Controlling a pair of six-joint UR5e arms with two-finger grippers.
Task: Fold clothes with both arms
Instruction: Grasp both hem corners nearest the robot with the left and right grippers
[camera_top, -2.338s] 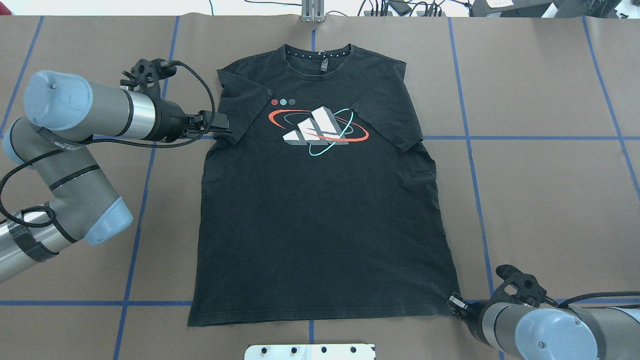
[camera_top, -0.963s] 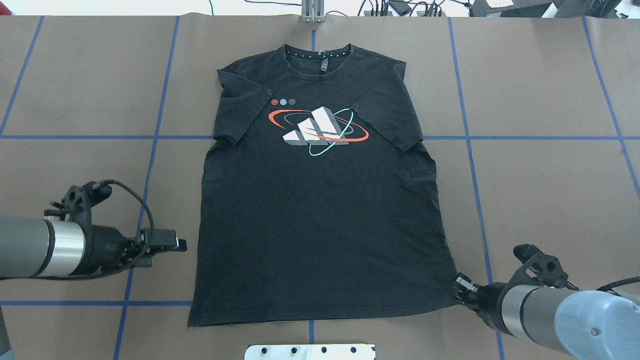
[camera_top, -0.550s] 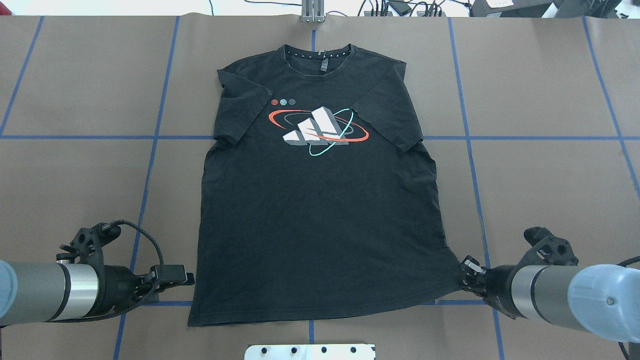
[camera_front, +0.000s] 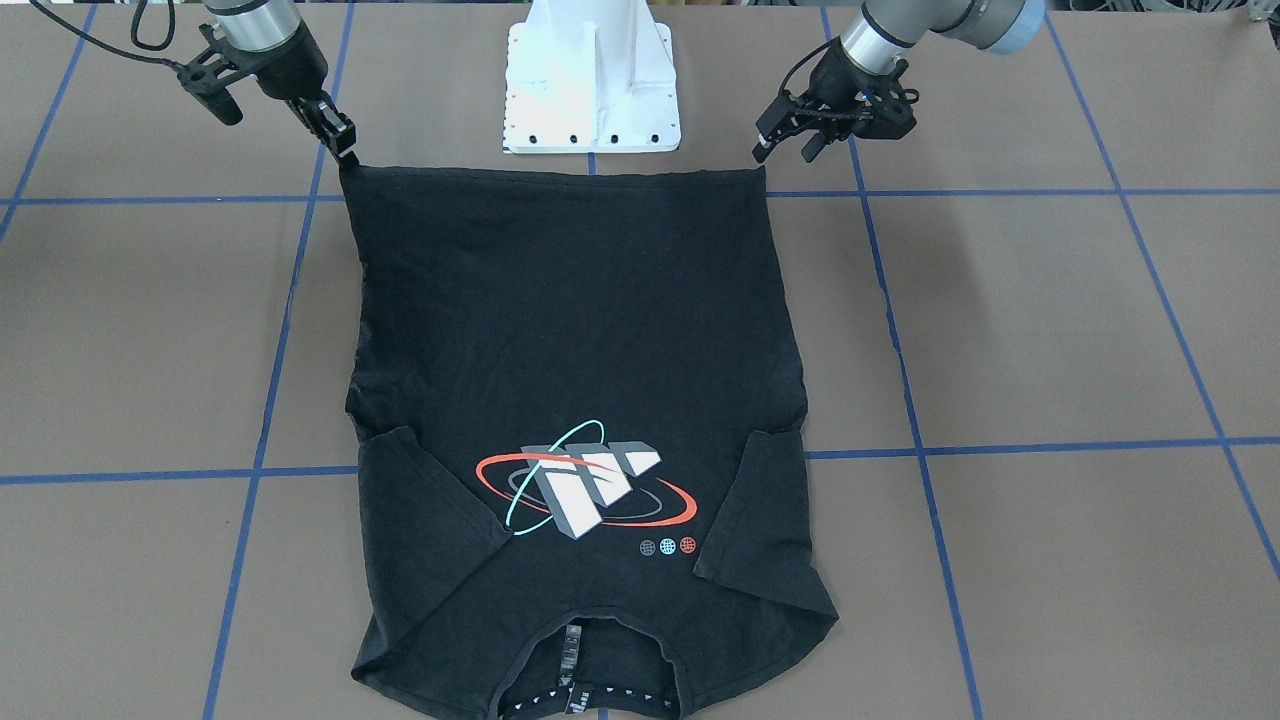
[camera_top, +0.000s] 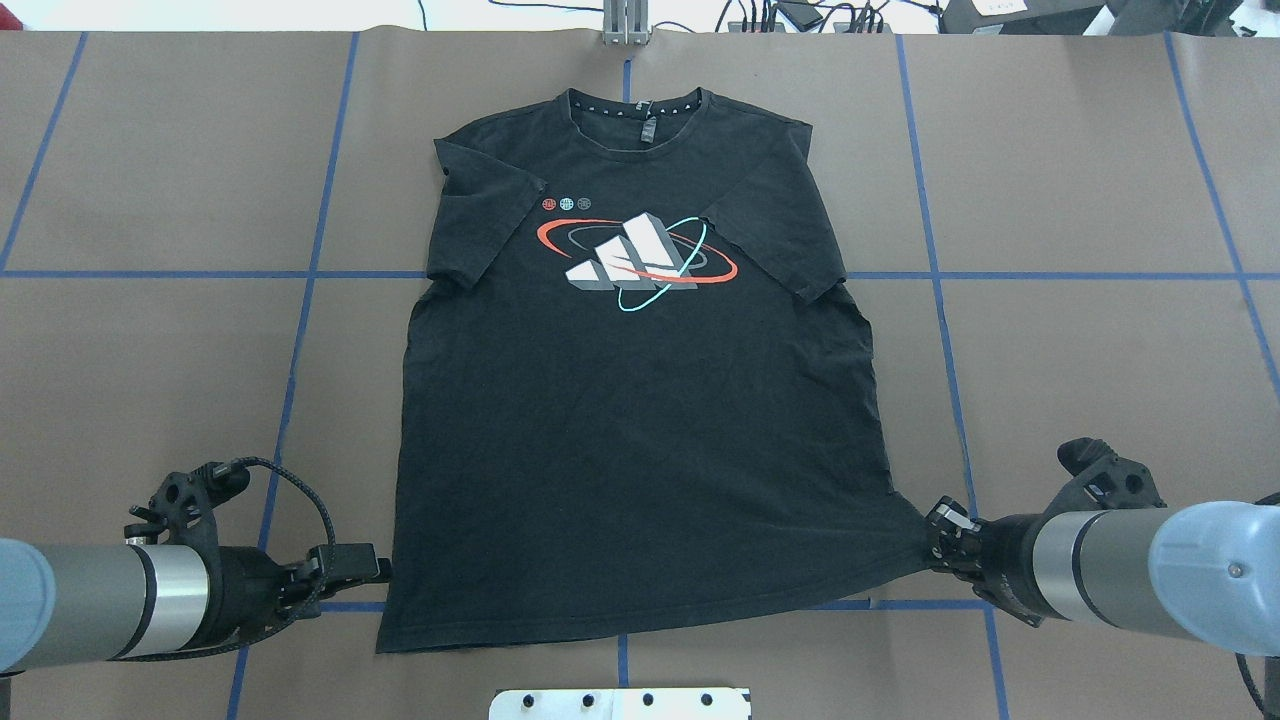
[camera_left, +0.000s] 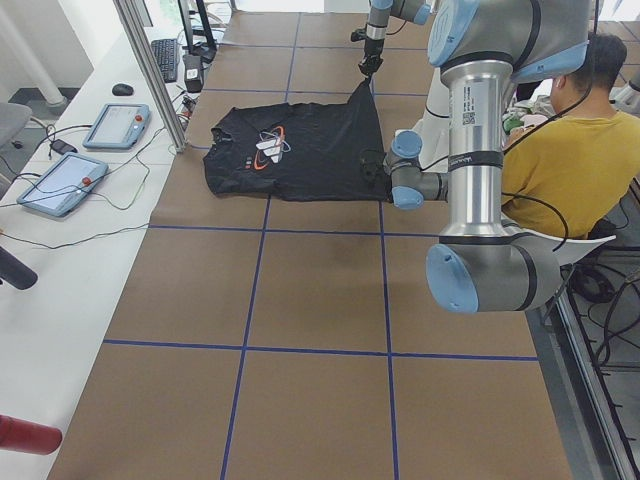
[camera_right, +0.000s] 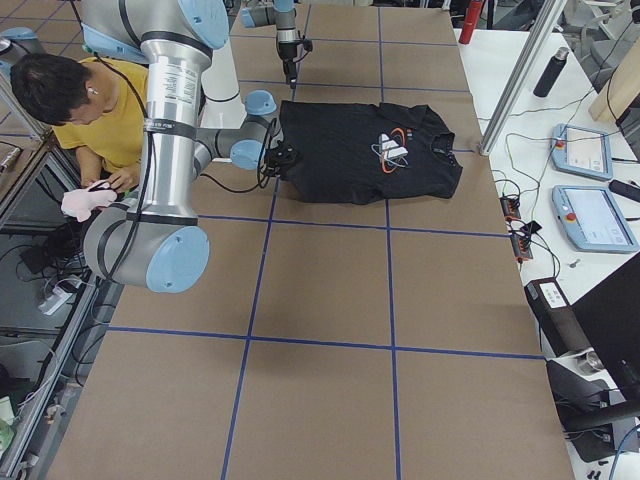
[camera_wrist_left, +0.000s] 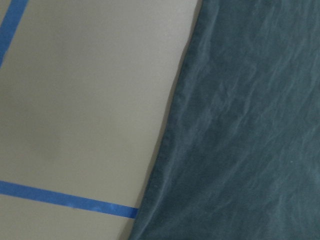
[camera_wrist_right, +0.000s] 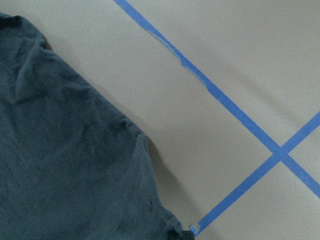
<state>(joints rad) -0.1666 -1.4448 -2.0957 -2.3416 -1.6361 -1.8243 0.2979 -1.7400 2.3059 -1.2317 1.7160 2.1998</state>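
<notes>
The black T-shirt (camera_top: 640, 420) lies flat and face up on the brown table, its collar at the far side and its logo (camera_top: 635, 258) showing. My right gripper (camera_top: 938, 535) is shut on the shirt's near right hem corner. It holds that corner a little off the table, so the cloth draws to a point (camera_front: 348, 168). My left gripper (camera_top: 378, 570) sits at the shirt's left edge just above the hem. It stands open (camera_front: 780, 150) beside the cloth. The left wrist view shows only the shirt's edge (camera_wrist_left: 240, 130) and table.
The white pedestal base (camera_front: 592, 80) stands just behind the hem. Blue tape lines (camera_top: 300, 330) cross the brown table cover. A seated person in a yellow shirt (camera_left: 565, 140) is behind the robot. Tablets (camera_left: 115, 125) and cables lie on a white bench past the collar.
My left arm has swung from the left sleeve down to the left hem edge. My right gripper has drawn the right hem corner up, tenting the cloth.
</notes>
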